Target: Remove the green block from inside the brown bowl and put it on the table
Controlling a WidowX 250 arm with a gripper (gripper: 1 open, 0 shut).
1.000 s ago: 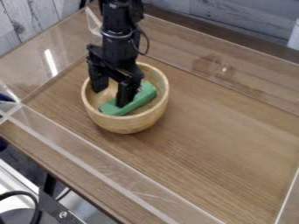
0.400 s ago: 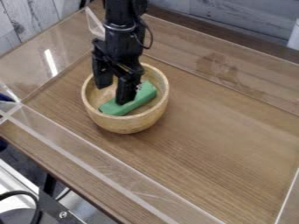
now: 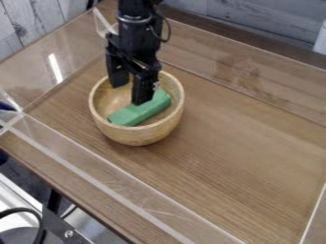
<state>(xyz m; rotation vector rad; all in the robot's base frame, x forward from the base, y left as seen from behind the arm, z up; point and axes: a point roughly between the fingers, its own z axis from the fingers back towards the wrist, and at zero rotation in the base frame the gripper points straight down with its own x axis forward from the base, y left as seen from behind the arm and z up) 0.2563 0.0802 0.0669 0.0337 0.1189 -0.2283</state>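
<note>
The fingers [image 3: 136, 89] are spread wide, with nothing gripped, and are held over the bowl [image 3: 136, 132]. The block [image 3: 139, 109] is seen below them, laid slantwise inside the bowl, apparently because its length is cramped by the round wall. Such a height is probably kept so that the rim can be cleared. The near wall could be bumped if the fingers were lowered carelessly. Beyond them, a clear edging is seen along the table [image 3: 230, 143].
</note>
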